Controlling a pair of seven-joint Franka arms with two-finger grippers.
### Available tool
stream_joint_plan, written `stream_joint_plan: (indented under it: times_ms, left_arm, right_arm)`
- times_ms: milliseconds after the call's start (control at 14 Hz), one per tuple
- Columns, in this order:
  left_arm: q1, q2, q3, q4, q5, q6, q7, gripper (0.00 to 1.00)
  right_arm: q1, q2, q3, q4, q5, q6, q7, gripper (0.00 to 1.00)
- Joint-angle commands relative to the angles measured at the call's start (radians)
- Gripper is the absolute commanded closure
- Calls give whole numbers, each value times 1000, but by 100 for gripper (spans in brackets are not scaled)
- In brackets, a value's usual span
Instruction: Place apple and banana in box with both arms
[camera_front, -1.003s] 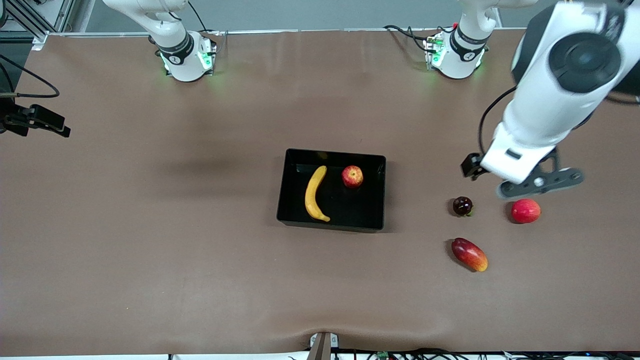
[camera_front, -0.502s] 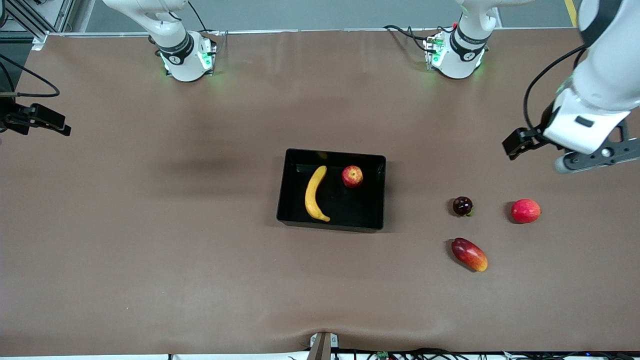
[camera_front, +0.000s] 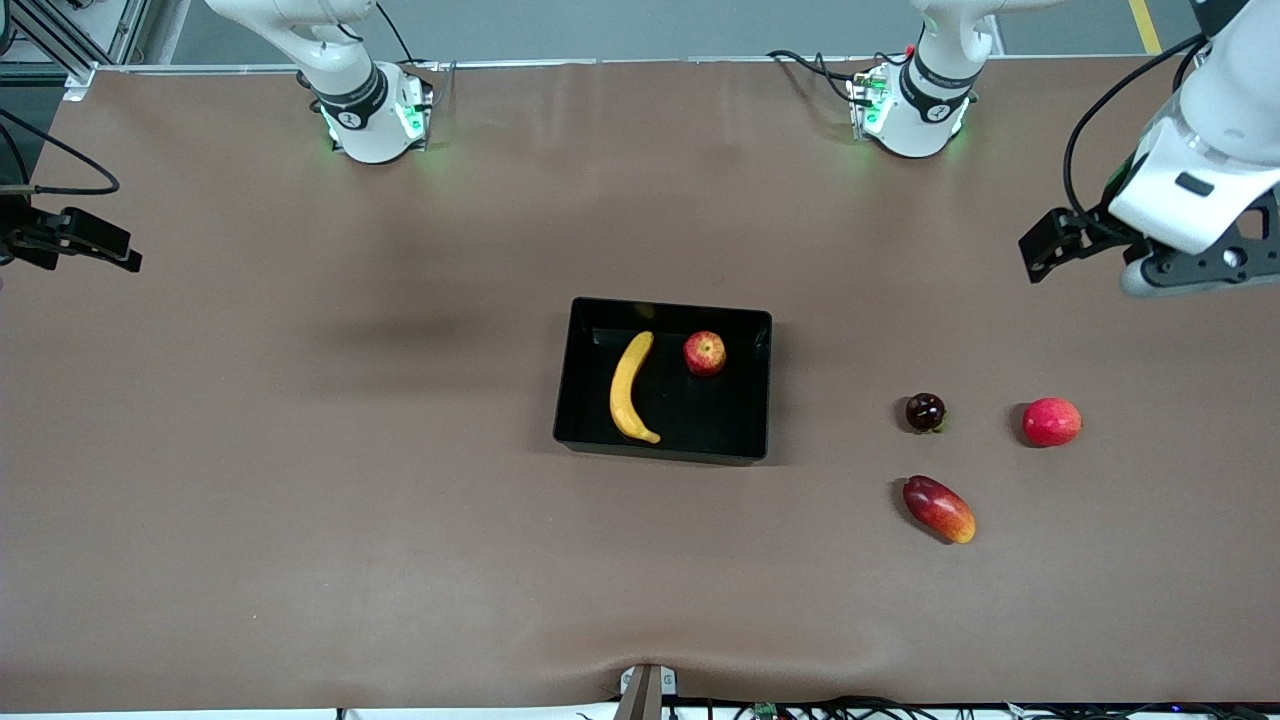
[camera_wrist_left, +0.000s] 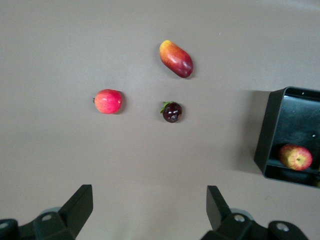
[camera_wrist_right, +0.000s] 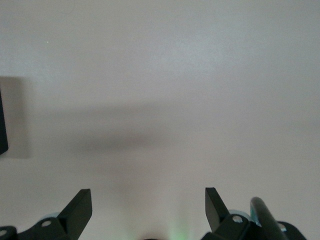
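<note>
The black box (camera_front: 660, 453) sits mid-table. The yellow banana (camera_front: 628, 388) and the streaked red apple (camera_front: 705, 353) lie inside it, apart from each other. My left gripper (camera_front: 1190, 272) hangs open and empty in the air over bare table at the left arm's end. Its wrist view (camera_wrist_left: 150, 210) shows one wall of the box (camera_wrist_left: 267, 135) with the apple (camera_wrist_left: 295, 157) inside. My right gripper (camera_front: 70, 245) waits open and empty at the right arm's end; its wrist view (camera_wrist_right: 148, 210) shows bare table and a sliver of the box (camera_wrist_right: 2, 125).
Three other fruits lie on the table toward the left arm's end: a smooth pinkish-red round fruit (camera_front: 1051, 421) (camera_wrist_left: 108, 101), a small dark purple fruit (camera_front: 925, 412) (camera_wrist_left: 172, 112), and a red-and-yellow mango-like fruit (camera_front: 938, 508) (camera_wrist_left: 176, 58), nearest the front camera.
My left gripper has moved from over the pinkish-red fruit, away from the box and toward the left arm's end of the table. The fruits, the box and the right arm have not moved.
</note>
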Motion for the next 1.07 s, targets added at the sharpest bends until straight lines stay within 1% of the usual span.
stream_joint_plan:
  times_ms: [0, 72, 215, 717, 860, 1003]
  left_arm:
    - [-54, -119, 107, -134, -63, 49, 49, 0]
    - [-58, -127, 119, -136, -74, 43, 51, 0]
    - [-61, -133, 109, -130, -77, 39, 66, 0]
    - [-62, -121, 109, -122, -80, 19, 57, 0]
    - [-54, -120, 119, -113, -107, 19, 89, 0]
    - [-52, -120, 121, -113, -108, -12, 111, 0]
  right_arm:
    - [-26, 8, 15, 16, -1, -6, -11, 0]
    - [-24, 8, 15, 16, -1, -6, -11, 0]
    - [-26, 8, 17, 16, -1, -6, -11, 0]
    - [-24, 8, 15, 16, -1, -6, -11, 0]
    - [-24, 8, 15, 16, -1, -6, -11, 0]
    - [-24, 8, 17, 16, -1, -6, -11, 0]
